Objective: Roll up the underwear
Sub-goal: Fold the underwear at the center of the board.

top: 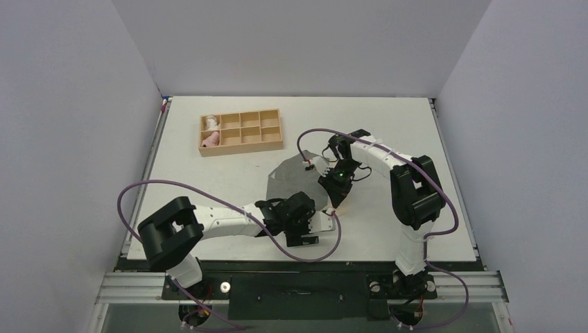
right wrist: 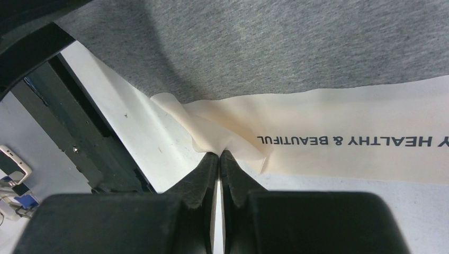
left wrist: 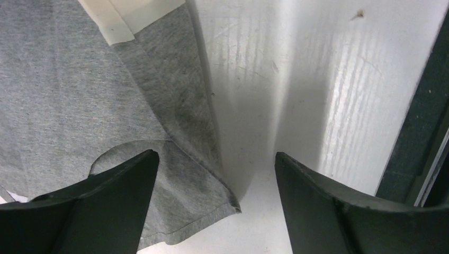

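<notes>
At the tabletop's (top: 388,125) near centre, the underwear (top: 291,177) is spread flat, its beige waistband (right wrist: 344,153) corner pinched in the clenched right end effector (right wrist: 219,155); the left end effector (left wrist: 214,159) is closing over a grey hem (left wrist: 212,211). That thin pinch could be lost if pulled unevenly.

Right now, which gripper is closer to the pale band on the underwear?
Right. The right gripper is shut on a fold of the band; the left gripper is closing over the underwear's grey corner, band farther off.
</notes>
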You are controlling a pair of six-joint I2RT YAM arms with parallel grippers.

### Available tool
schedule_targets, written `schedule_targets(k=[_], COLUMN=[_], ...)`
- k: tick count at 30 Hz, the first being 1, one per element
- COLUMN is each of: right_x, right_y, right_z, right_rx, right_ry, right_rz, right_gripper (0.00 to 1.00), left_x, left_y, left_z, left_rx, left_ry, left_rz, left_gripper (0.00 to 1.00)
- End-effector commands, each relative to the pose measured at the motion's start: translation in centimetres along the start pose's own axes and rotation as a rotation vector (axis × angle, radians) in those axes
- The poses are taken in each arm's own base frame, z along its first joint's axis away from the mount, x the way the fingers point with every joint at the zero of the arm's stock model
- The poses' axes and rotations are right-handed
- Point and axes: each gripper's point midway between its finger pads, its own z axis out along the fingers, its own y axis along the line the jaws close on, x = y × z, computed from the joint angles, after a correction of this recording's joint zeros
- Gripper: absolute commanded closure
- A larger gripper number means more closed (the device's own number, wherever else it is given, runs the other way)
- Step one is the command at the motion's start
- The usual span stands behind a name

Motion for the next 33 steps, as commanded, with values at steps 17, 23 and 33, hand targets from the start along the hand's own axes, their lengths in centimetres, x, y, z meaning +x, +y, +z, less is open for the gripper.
schedule_targets(k=[17,23,33], right_x=[1.2,3.9,6.7], right_y=[1.1,3.7,6.5], right_z=[-0.9,-1.8,-3.3], right_rx=[-0.013,-0.061,-0.102], right_ry=[-0.015,0.025,0.071], right_rz=[-0.002,-0.046,-0.110], right_gripper=[1.00,1.00,1.00], left_x=[-2.4,-4.3,-6.9], left_y=[0.4,-2.0,-6.6], left_z=[-1.0,-3.2,-5.1], left_rx=[0.050,0.229,0.441], left_ry=[-0.042,-0.058,-0.069], left_rz=[-0.003,0.081,0.106], left_gripper=[1.00,1.00,1.00])
